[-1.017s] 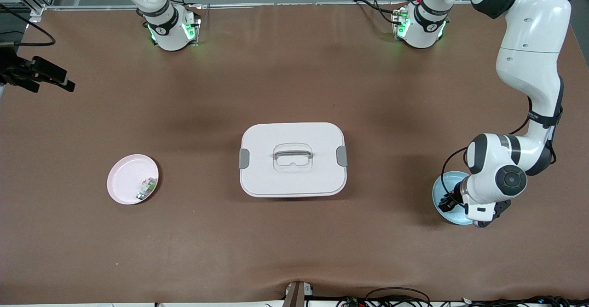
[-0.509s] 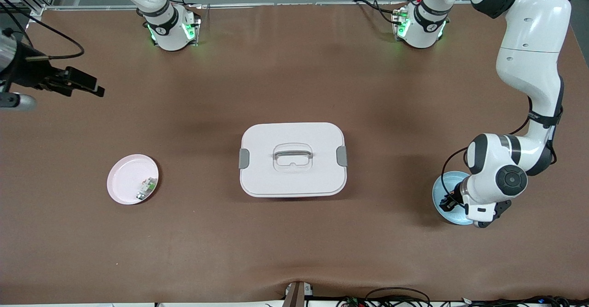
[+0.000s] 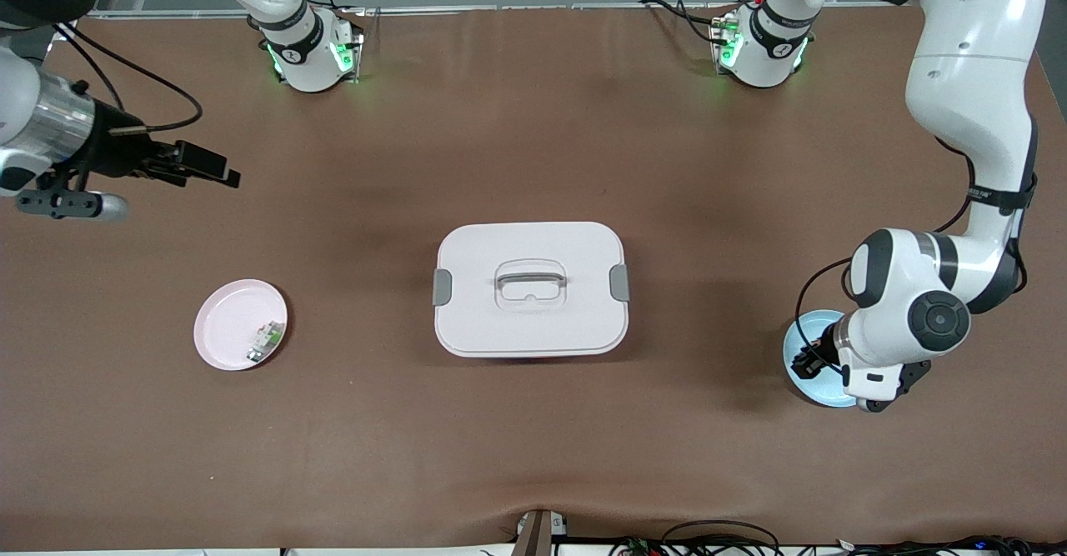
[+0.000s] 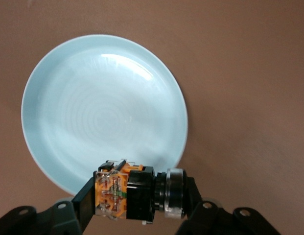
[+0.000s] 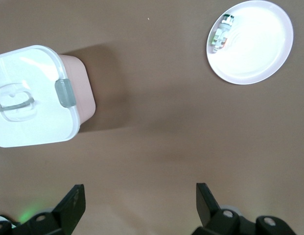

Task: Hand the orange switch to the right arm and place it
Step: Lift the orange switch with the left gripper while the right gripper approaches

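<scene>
We are working over a brown table (image 3: 533, 122) with a lidded white box (image 3: 530, 288) at its middle. Our right arm (image 3: 33, 114) is holding its right gripper (image 3: 218, 174) over bare table at its own end, fingers spread wide apart and empty, with the pink plate (image 3: 227, 323) and its small green-and-white part (image 3: 265, 340) near the box in its wrist view. Our left gripper (image 4: 137, 196) is hanging over the light blue plate (image 4: 103, 103), fingers clamped on the orange switch (image 4: 125, 191). We judge that we are finishing the pickup. Next we are needing to carry the switch toward mid-table, presenting a free end for the right gripper.
</scene>
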`<state>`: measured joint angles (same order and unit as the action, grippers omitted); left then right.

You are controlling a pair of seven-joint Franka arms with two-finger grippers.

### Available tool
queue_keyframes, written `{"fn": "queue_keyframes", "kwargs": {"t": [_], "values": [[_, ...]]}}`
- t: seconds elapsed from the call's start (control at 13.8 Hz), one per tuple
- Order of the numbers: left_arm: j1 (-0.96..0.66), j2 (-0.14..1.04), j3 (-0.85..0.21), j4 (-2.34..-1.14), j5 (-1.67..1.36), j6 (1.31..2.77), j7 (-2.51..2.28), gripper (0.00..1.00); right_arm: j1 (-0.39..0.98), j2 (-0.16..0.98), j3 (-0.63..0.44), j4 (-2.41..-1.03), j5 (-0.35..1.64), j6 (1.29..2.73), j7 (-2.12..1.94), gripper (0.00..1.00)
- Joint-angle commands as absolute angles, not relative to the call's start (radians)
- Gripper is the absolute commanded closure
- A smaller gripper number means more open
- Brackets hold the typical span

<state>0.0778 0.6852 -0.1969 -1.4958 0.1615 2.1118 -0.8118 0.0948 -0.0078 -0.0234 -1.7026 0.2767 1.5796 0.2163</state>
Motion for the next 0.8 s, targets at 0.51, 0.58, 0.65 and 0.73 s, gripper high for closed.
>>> {"fn": "queue_keyframes", "kwargs": {"t": [0.51, 0.58, 0.65, 0.73], "values": [[0.077, 0.512, -0.351, -1.502, -0.337, 1.965, -0.914, 0.69, 0.239, 0.002, -0.029, -1.787, 0.443, 1.750, 0.403, 0.00], [0.080, 0.500, -0.373, -1.488, -0.401, 1.960, -0.952, 0.69, 0.248, 0.003, -0.029, -1.796, 0.451, 1.776, 0.403, 0.00], [0.080, 0.499, -0.385, -1.473, -0.467, 1.950, -0.988, 0.69, 0.267, 0.003, -0.029, -1.805, 0.451, 1.798, 0.403, 0.00], [0.078, 0.500, -0.399, -1.460, -0.532, 1.945, -1.015, 0.69, 0.285, 0.005, -0.029, -1.812, 0.454, 1.822, 0.405, 0.00]]}}
